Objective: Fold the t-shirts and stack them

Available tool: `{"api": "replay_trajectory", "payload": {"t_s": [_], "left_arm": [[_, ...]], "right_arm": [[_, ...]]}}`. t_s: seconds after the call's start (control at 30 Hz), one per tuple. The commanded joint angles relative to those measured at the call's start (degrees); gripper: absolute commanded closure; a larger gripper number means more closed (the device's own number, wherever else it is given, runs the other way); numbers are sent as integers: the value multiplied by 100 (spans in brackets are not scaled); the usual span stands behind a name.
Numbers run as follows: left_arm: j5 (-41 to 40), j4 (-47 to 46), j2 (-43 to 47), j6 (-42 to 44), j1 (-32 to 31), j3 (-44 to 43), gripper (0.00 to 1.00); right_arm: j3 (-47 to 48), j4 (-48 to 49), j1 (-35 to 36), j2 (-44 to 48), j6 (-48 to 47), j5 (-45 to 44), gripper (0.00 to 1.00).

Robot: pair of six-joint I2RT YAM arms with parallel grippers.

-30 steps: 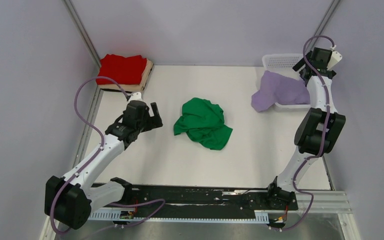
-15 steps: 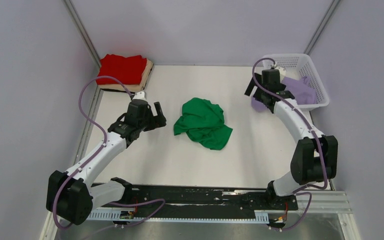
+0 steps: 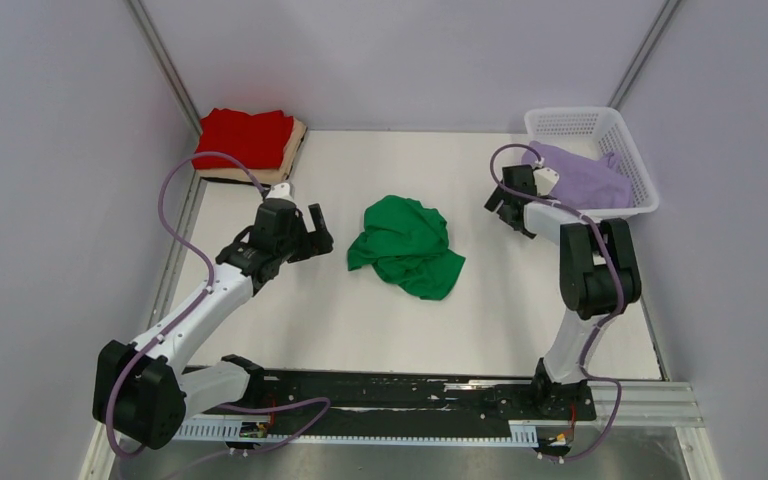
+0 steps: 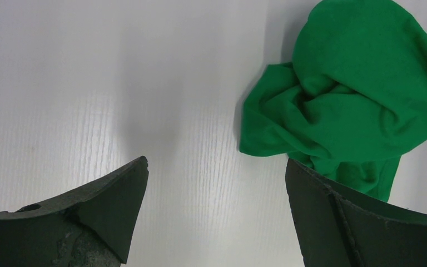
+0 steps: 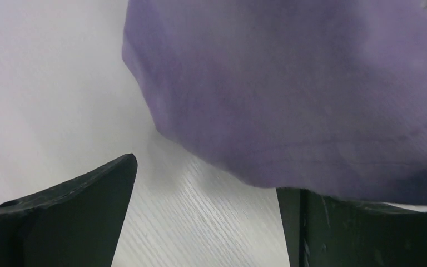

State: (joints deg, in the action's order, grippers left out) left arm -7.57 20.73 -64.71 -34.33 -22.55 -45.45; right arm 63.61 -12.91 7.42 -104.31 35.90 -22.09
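A bright green t-shirt [image 3: 406,246] lies crumpled mid-table; in the left wrist view it [image 4: 356,94] is ahead and to the right. My left gripper [image 3: 315,230] [image 4: 217,161] is open and empty, just left of it, over bare table. A red t-shirt [image 3: 245,137] lies folded on a tan one [image 3: 297,148] at the back left. A pale lavender t-shirt [image 3: 585,177] [image 5: 311,83] lies in the basket, its edge hanging over the left rim. My right gripper [image 3: 505,205] [image 5: 205,175] is open and empty, low by that edge.
A white lattice basket [image 3: 572,121] stands at the back right corner. Grey walls close in the table on the left, back and right. The black rail [image 3: 390,395] with the arm bases runs along the near edge.
My right arm swung down from above the basket to the table left of it. The lavender shirt, draped onto the table before, now lies mostly in the basket. My left gripper edged right.
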Motion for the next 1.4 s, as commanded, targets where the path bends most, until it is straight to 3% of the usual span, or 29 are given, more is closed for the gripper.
{"api": "replay_trajectory", "payload": {"t_s": [0.0, 0.03, 0.07, 0.13, 0.17, 0.2, 0.47, 0.7, 0.77, 0.83, 0.87, 0.9, 0.93, 1.0, 1.13, 1.37], "left_arm": [[-89, -69, 187, -56, -18, -122, 0], [-142, -47, 237, -50, -21, -122, 0], [-171, 2, 265, -40, -22, -122, 0], [-274, 87, 349, -8, -22, -136, 0], [-353, 114, 416, -1, -22, -134, 0], [-391, 150, 446, 7, -22, -132, 0], [-570, 171, 591, 63, -19, -157, 0], [-557, 114, 376, 40, -22, -218, 0], [-541, 81, 320, 28, -22, -218, 0], [-506, 56, 250, 32, -20, -225, 0], [-464, 46, 196, 31, -21, -231, 0], [-433, 4, 156, 36, -22, -239, 0], [-362, -15, 69, 37, -22, -251, 0], [-215, -61, -75, 45, -19, -321, 0], [237, -215, -373, 95, -22, -364, 0], [1552, -867, -1004, 351, -22, -119, 0]], "right_arm": [[488, 1040, -21, -429, 299, -437, 12], [523, 1215, -21, -497, 272, -467, 20], [572, 1319, -17, -531, 232, -471, 34], [634, 1500, -9, -481, 144, -541, 79], [638, 1570, -12, -388, 97, -603, 92], [627, 1642, -12, -275, -17, -627, 98], [766, 1966, -283, 906, -1024, -672, 100], [1194, 1949, -1611, 1101, -887, -357, 100], [1515, 1503, -2075, 899, -678, -111, 100], [2000, 415, -2319, 607, -462, 161, 91], [2135, 186, -2334, 538, -439, 263, 77], [2126, 144, -2311, 568, -553, 498, 51], [2041, 144, -2258, 657, -691, 751, 32], [1841, 188, -2048, 918, -972, 1010, 9], [1234, 309, -1563, 1627, -1597, 1975, 0], [-749, 1128, -1165, 2561, -1725, 5872, 5]]}}
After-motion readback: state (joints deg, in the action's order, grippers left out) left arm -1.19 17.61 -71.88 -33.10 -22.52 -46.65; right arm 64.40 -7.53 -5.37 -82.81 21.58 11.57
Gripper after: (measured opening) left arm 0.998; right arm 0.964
